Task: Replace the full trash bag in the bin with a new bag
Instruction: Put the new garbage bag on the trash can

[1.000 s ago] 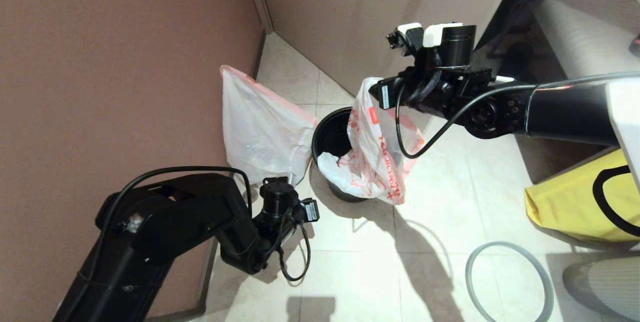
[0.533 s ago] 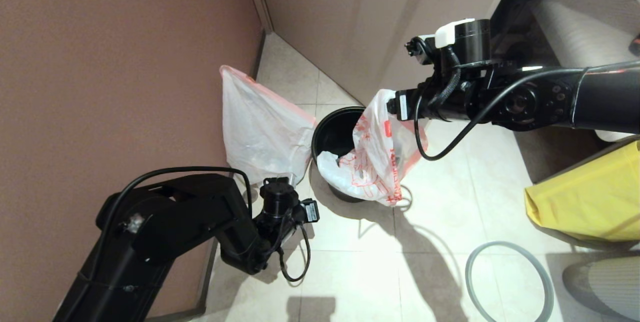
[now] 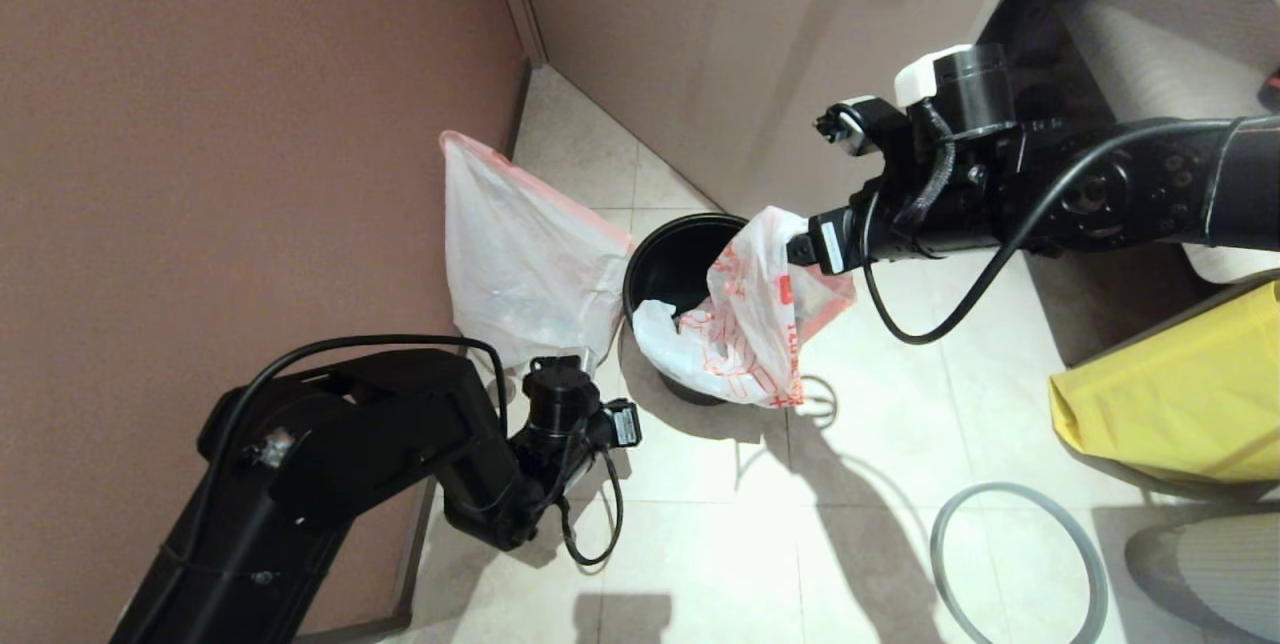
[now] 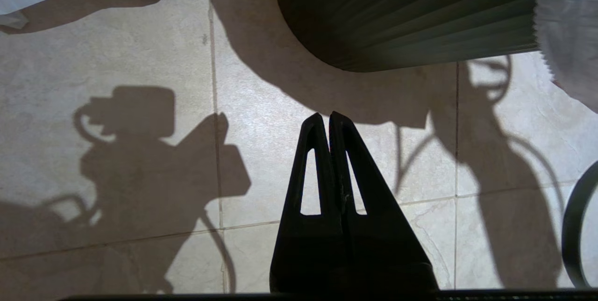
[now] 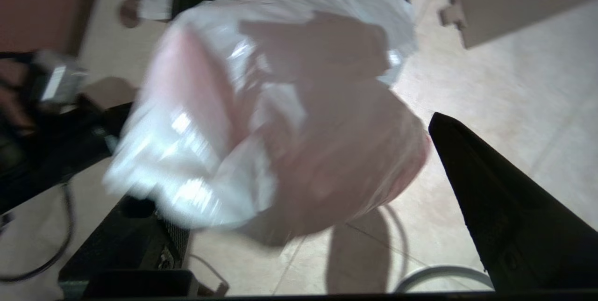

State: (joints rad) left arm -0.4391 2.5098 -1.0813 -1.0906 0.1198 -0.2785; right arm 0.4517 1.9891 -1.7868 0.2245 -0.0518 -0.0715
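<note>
The bin (image 3: 672, 259) stands on the tiled floor, dark and round; its ribbed wall (image 4: 406, 16) shows at the top right of the left wrist view. The new bag (image 3: 745, 324), white with red print, drapes over the bin's front rim and hangs down outside. My right gripper (image 3: 800, 249) is at the bag's upper edge with its jaws wide apart; the bag (image 5: 280, 104) bulges loosely between the fingers (image 5: 490, 198). The full trash bag (image 3: 520, 264) leans against the wall left of the bin. My left gripper (image 4: 325, 116) is shut and empty, low beside the bin.
The grey ring rim (image 3: 1015, 491) lies on the floor at the front right. A large yellow bag (image 3: 1150, 404) sits at the right. A brown wall (image 3: 250, 124) and a partition (image 3: 750, 44) close in the corner behind the bin.
The right arm has moved right. The new bag's top has moved with it and now slumps over the bin. The left arm has barely moved.
</note>
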